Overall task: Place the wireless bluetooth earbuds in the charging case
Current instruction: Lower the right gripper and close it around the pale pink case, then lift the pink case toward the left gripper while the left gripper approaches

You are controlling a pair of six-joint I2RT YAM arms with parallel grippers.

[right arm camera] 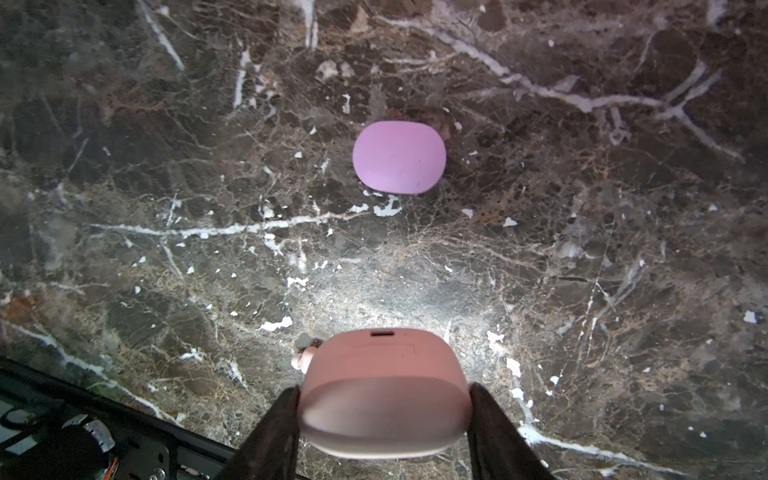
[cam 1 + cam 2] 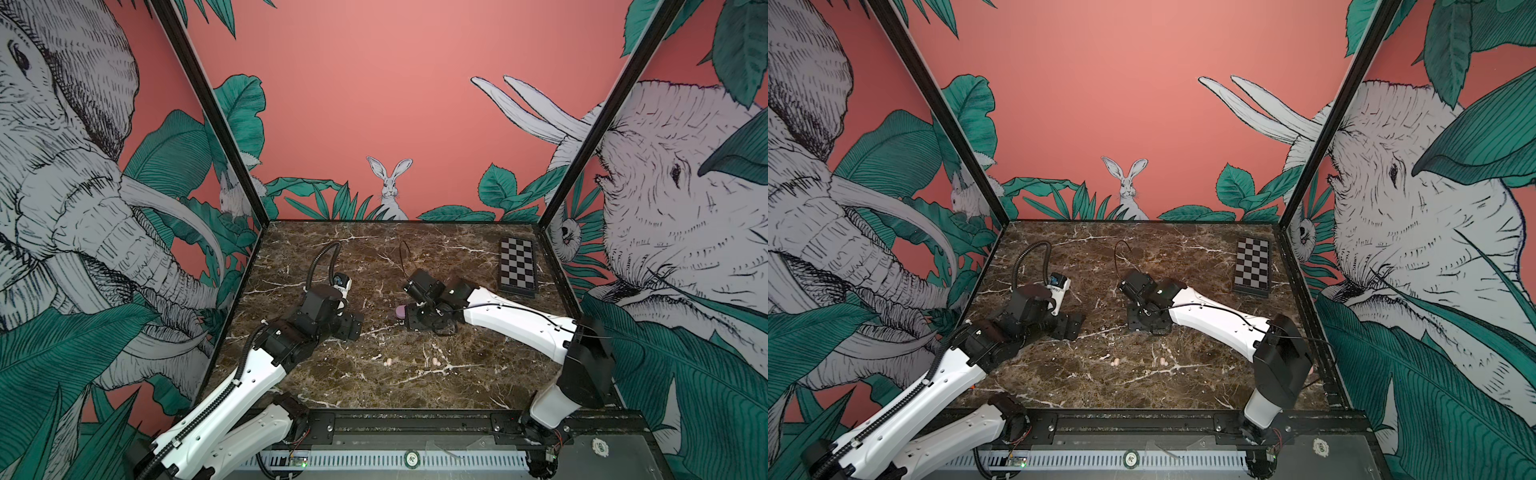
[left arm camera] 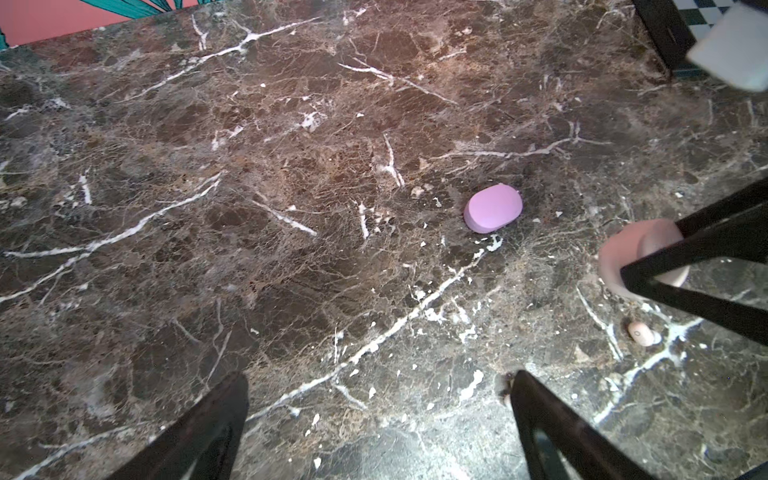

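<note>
- The dark brown marble-patterned tabletop (image 2: 374, 386) with white veins fills the floor of the cell in both top views.
- The left gripper (image 3: 378, 415) hangs over the left half of the tabletop with its black fingers (image 3: 199, 432) spread wide apart and nothing between them.
- Near the middle of the tabletop lies the lilac pebble-shaped plastic charging case (image 1: 400, 157), closed and flat on the marble; in a top view only its edge (image 2: 400, 311) shows, just beside the right arm's wrist.
- Towards the front edge, four tiny pale rounded earbuds lie in two close pairs: one pair (image 2: 388, 363) left of centre, the other pair (image 2: 434, 361) a little to its right. Their colours are too faint to tell in the top views. All are out on the marble, in neither case.
- The right gripper (image 1: 384, 409) is clamped on the pale peach pebble-shaped plastic charging case (image 1: 384, 390), one black finger on each side of it, with the case's port slot facing the lilac case. The two cases are apart.
- A peach earbud (image 1: 304, 358) shows just beside the held case in the right wrist view.
- At the far right of the tabletop lies a black-and-white chequered board (image 2: 517, 266).
</note>
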